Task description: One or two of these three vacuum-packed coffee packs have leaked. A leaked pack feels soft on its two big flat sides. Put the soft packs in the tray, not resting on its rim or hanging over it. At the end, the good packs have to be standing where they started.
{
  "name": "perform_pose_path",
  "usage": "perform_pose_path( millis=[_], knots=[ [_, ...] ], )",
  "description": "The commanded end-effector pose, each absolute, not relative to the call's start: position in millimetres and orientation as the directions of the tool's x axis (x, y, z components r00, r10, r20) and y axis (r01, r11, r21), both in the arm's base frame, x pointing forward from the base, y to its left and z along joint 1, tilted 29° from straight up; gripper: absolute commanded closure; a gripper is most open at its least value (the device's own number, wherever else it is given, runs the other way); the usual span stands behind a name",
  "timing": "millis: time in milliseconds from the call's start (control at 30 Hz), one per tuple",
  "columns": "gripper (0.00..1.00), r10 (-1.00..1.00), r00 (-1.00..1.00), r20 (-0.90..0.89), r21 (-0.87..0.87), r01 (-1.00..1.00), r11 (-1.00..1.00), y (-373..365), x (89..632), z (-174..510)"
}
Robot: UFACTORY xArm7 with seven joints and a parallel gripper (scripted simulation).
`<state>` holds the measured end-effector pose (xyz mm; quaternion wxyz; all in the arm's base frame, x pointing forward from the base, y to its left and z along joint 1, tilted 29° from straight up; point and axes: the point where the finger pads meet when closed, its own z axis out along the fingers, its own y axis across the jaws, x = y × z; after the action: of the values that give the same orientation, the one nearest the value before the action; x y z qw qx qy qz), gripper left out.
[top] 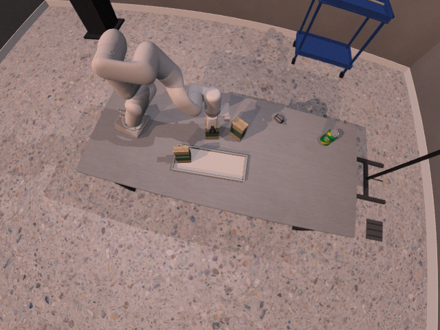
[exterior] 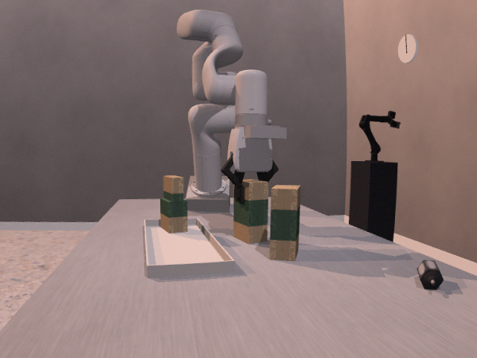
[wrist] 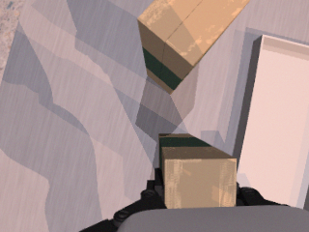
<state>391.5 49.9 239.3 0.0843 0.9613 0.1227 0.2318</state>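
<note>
Three tan coffee packs with green bands stand on the grey table. My gripper comes straight down on the middle pack and is shut on its upper part; the pack stands upright on the table. A second pack stands just to its right, apart from it. The third pack stands at the left end of the white tray; I cannot tell whether it touches the rim.
A green can lies near the table's right end. A small black cylinder lies at the back edge. A blue cart and a black pedestal stand off the table.
</note>
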Motion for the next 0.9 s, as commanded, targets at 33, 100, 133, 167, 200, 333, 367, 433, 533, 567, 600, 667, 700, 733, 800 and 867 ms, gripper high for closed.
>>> perform_pose_path(
  millis=[33,100,133,167,200,333,367,433,533,567,600,667,700,733,800,867],
  knots=[
    [0.73,0.275,0.861,0.428,0.219,0.197,-0.956,50.3,392.2,240.8],
    [0.73,0.275,0.861,0.428,0.219,0.197,-0.956,50.3,392.2,240.8],
    [0.73,0.275,0.861,0.428,0.219,0.197,-0.956,50.3,392.2,240.8],
    [0.73,0.275,0.861,0.428,0.219,0.197,-0.956,50.3,392.2,240.8],
    [0.73,0.275,0.861,0.428,0.219,0.197,-0.956,50.3,392.2,240.8],
    [0.73,0.275,0.861,0.428,0.219,0.197,-0.956,50.3,392.2,240.8],
    [0.73,0.275,0.861,0.428,0.219,0.197,-0.956,50.3,392.2,240.8],
    [0.73,0.275,0.861,0.428,0.219,0.197,-0.956,50.3,392.2,240.8],
    [0.13,0.275,0.861,0.428,0.219,0.197,-0.956,50.3,392.2,240.8],
    [0.13,0.275,0.861,0.428,0.219,0.197,-0.956,50.3,392.2,240.8],
    [0.13,0.275,0.861,0.428,0.219,0.197,-0.956,50.3,392.2,240.8],
    [0.13,0.275,0.861,0.428,0.219,0.197,-0.956,50.3,392.2,240.8],
    [0.13,0.275,0.861,0.428,0.219,0.197,-0.956,50.3,392.2,240.8],
    [0.13,0.275,0.861,0.428,0.219,0.197,-0.956,50.3,392.2,240.8],
    [0.13,0.275,0.861,0.428,0.219,0.197,-0.956,50.3,392.2,240.8],
    [0.13,0.275,0.861,0.428,0.219,0.197,-0.956,50.3,392.2,240.8]
  ],
)
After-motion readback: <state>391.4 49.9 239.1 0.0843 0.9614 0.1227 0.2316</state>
